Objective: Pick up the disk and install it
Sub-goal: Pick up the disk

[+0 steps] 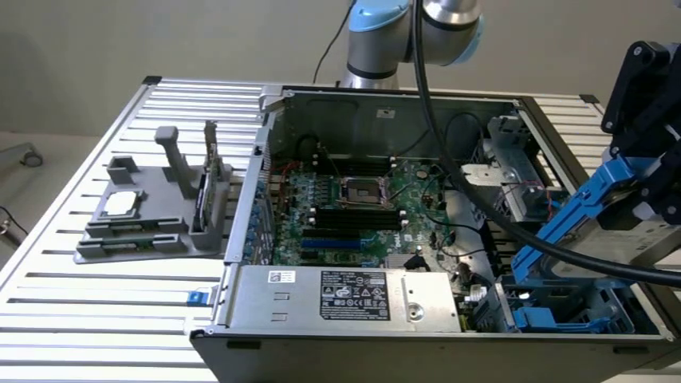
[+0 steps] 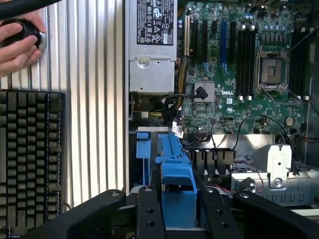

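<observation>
Black pincer (image 1: 651,195) pinching the disk (image 1: 594,233) by its blue carrier; disk tilted, held over the blue bay (image 1: 564,319) at the exterior view's right of the open case (image 1: 426,351); case on slatted worktop (image 1: 107,307).

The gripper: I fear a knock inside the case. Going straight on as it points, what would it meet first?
Probably the blue drive bay low in the computer case: the disk that the gripper holds leads toward it, though depth is unclear.
</observation>
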